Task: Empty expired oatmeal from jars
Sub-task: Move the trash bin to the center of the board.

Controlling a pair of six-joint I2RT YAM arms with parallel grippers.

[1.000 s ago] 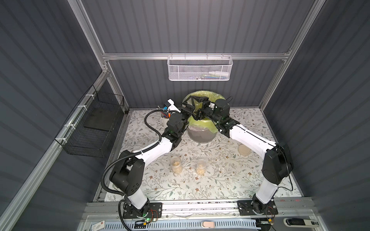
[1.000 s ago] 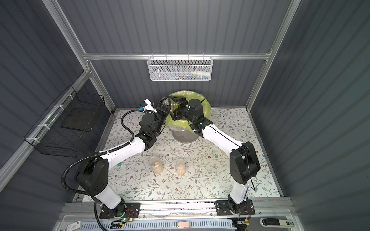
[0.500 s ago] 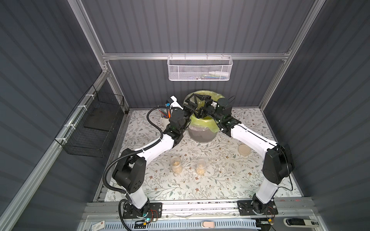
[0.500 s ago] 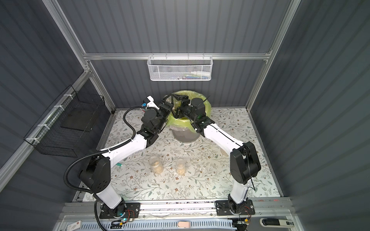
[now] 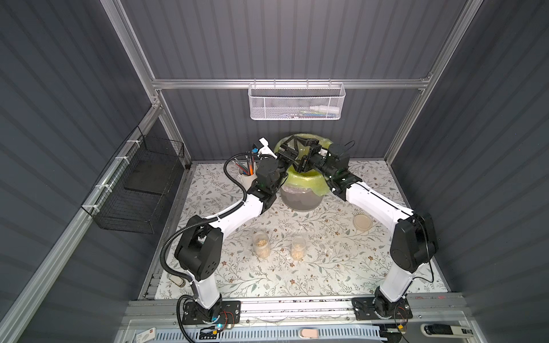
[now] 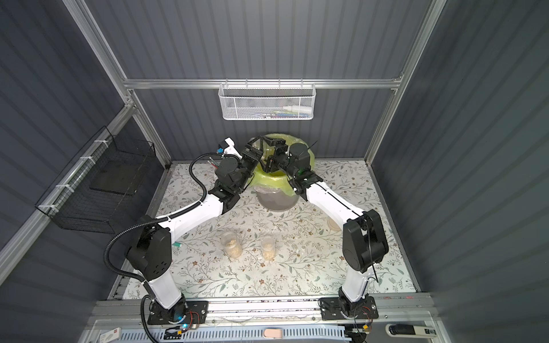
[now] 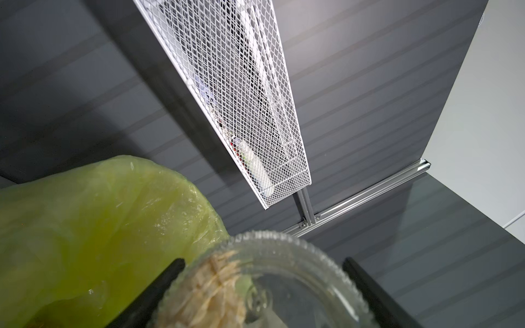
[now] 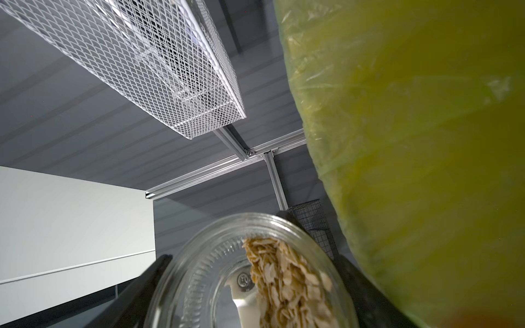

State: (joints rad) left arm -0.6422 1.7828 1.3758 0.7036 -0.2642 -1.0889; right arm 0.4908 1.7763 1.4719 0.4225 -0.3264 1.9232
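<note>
Left wrist view: the squat jar (image 7: 284, 284) sits between the two black fingers (image 7: 159, 286) of the left gripper (image 7: 262, 261), which press against its sides at a fairly wide spread. A clump of oatmeal (image 7: 204, 295) lies against one wall inside the glass.

In the right wrist view the same kind of ribbed glass appears base-on. The right gripper (image 8: 252, 257) is also closed on it at a similar spread, with loose flakes piled along one side. In both wrist views the yellow-green bag (image 8: 412, 142) is close beside the jar.

In both top views the two grippers meet above the mouth of the grey bin (image 5: 300, 199), at 12 o'clock on the table (image 5: 326, 276). The glass between them is too hidden to make out there.

The two narrower jars (image 5: 260, 245) (image 5: 298, 248) stand upright side by side near the table's centre, slightly toward 6 o'clock, each with oatmeal in the bottom. The beige lid (image 5: 362, 222) lies flat at about 3 o'clock, apart from them.

A white mug (image 5: 246, 178) of pencils stands at 11 o'clock, just beside the left arm. A white mesh basket (image 5: 295, 102) hangs on the back wall at 12 o'clock, and a black wire basket (image 5: 139, 187) hangs at 9 o'clock.
</note>
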